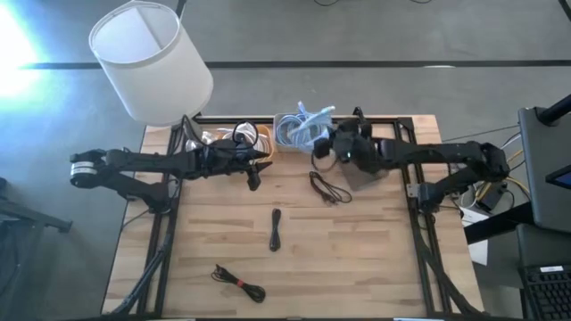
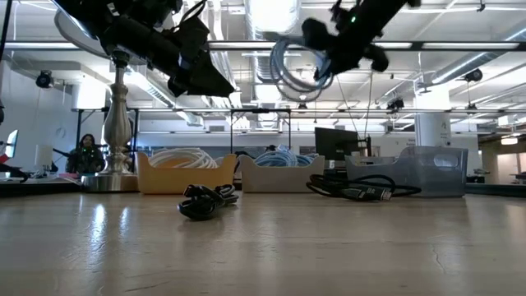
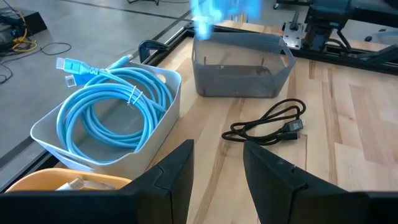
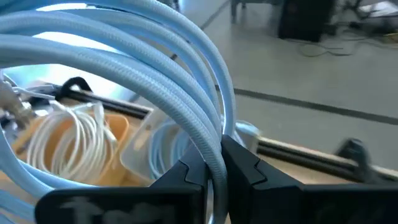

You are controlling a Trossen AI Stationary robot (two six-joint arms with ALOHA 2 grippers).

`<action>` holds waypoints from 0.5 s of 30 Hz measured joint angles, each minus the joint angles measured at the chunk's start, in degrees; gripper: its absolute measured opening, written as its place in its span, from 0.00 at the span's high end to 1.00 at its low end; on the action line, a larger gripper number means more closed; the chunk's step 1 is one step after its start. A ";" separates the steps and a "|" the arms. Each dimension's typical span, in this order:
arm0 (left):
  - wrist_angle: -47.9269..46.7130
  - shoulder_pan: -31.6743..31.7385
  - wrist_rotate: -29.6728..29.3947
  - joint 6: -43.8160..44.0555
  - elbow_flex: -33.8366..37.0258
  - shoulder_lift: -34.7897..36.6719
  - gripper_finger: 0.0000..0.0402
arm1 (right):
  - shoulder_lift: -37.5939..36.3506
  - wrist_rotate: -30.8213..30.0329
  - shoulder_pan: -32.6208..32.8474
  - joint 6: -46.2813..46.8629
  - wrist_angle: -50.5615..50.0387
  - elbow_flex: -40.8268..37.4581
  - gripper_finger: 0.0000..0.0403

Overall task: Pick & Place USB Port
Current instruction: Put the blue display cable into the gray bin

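While held high over the bins:
Table (image 1: 357,259): three black cords lying loose.
Right gripper (image 4: 214,163): pinched shut on the light blue cable coil (image 2: 297,70) — up above the white bin (image 3: 158,127).
Left gripper (image 3: 216,163): fingers apart, nothing in it — near the orange bin (image 1: 261,138).

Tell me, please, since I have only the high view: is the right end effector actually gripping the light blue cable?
Observer: Yes. The right wrist view shows the right end effector shut on a strand of the light blue cable.
Operator: Is the coil clear of the table?
Observer: The low view shows it hanging well above the table, higher than the bins behind.
Operator: And the left end effector?
Observer: In the left wrist view the left end effector is open, with nothing between its fingers, and it faces the white bin.
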State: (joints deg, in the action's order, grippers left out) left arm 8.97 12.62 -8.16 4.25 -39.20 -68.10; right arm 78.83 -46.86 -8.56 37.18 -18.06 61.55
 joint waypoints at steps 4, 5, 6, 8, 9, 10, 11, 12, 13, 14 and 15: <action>0.01 0.00 0.00 0.00 0.02 0.00 0.65 | 3.72 6.52 -6.36 -4.16 9.07 -3.09 0.94; -0.04 0.00 0.00 0.00 0.04 0.00 0.65 | 5.02 8.23 -7.75 -4.19 10.39 -3.45 0.95; 0.00 0.00 0.00 -0.02 0.04 0.00 0.65 | 6.35 9.98 -8.94 -4.19 11.44 -3.56 0.95; -0.04 -0.04 0.00 -0.32 0.04 0.00 0.65 | 9.25 12.58 -10.97 -3.49 13.31 -3.19 0.96; 0.00 -0.04 0.00 -0.79 0.04 0.00 0.65 | 10.90 12.90 -11.72 -2.95 13.04 -2.56 0.96; 0.00 -0.04 0.00 -1.24 0.04 0.00 0.65 | 12.70 13.09 -12.32 -2.76 12.73 -1.71 0.96; -0.02 -0.04 0.00 -1.41 0.06 0.00 0.65 | 14.47 13.17 -12.88 -2.64 12.58 -0.86 0.96; 0.00 -0.04 0.00 -1.44 0.07 0.00 0.65 | 16.18 13.39 -13.38 -2.59 12.28 0.01 0.96; 0.00 -0.04 -0.02 -1.44 0.10 0.00 0.65 | 17.77 13.73 -13.77 -2.63 12.22 1.00 0.96; -0.05 -0.04 0.00 -1.46 0.13 0.00 0.65 | 19.42 13.97 -14.16 -2.64 12.29 2.19 0.96; -0.08 -0.04 0.00 -1.46 0.14 0.00 0.65 | 20.97 14.02 -14.45 -2.66 12.34 3.44 0.96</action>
State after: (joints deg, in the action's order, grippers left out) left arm 8.90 12.58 -8.16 2.79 -39.06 -68.10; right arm 99.79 -32.85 -23.01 34.52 -5.72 64.99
